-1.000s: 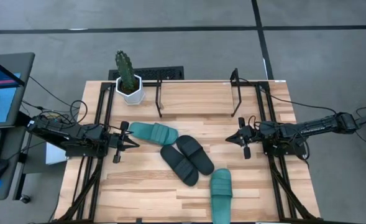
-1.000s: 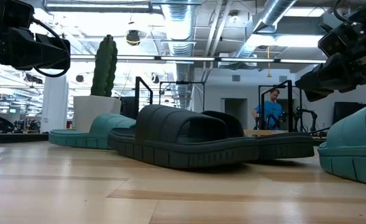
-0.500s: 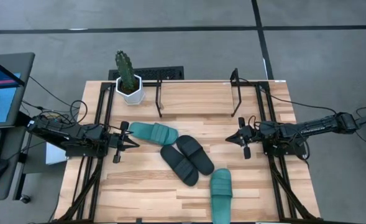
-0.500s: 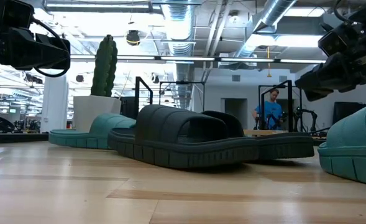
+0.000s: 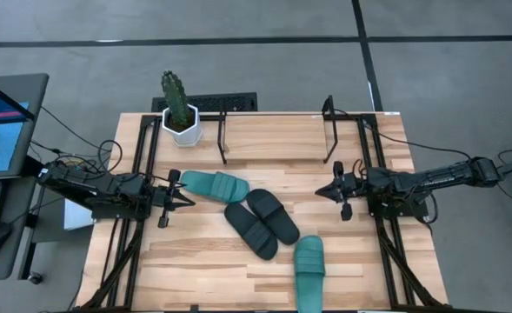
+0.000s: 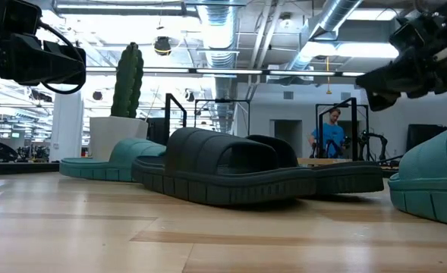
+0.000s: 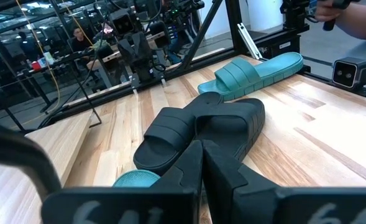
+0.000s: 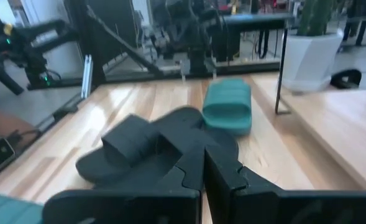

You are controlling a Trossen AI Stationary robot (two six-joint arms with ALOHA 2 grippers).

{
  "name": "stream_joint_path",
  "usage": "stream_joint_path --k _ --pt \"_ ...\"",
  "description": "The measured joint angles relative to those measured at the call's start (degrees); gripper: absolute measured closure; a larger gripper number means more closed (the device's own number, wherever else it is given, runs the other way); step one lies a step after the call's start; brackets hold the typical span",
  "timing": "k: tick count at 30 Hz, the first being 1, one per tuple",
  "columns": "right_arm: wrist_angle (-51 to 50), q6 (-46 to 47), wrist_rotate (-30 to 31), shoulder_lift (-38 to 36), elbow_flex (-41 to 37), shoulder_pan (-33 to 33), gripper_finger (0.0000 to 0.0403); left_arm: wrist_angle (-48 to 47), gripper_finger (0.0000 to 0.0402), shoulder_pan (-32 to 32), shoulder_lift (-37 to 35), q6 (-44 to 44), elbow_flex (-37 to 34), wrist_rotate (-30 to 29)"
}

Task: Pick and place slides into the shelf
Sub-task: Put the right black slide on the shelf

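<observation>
Cut off at the near table edge in the high view: heel of one teal-green foam slide (image 5: 309, 271). Hidden in the low view behind two black foam slides (image 6: 231, 176): the toe of the second teal-green slide (image 6: 109, 163), seen whole from above (image 5: 213, 184) just beside the left gripper (image 5: 189, 200). Lying side by side mid-table (image 5: 262, 223), those black slides, touching. Standing bare at the far edge: low wooden shelf with thin black metal legs (image 5: 277, 130), beside a cactus in a white pot (image 5: 180, 115). Fingers pressed together and holding nothing on both the left gripper and the right gripper (image 5: 321, 194), the latter well apart from the slides over open wooden tabletop (image 5: 195, 269). Visible in the low view: a person (image 6: 331, 135) far behind.
</observation>
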Motion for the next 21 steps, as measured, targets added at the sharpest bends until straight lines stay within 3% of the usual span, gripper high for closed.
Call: stream_joint_path --k 11,21 --pt "0.1 3.0 0.0 1.7 0.0 0.4 0.0403 0.0 0.0401 0.0 0.0 -0.2 0.0 0.0" --pt "2.5 3.0 0.0 13.6 1.7 4.0 0.0403 0.0 0.0401 0.0 0.0 0.0 0.0 0.0"
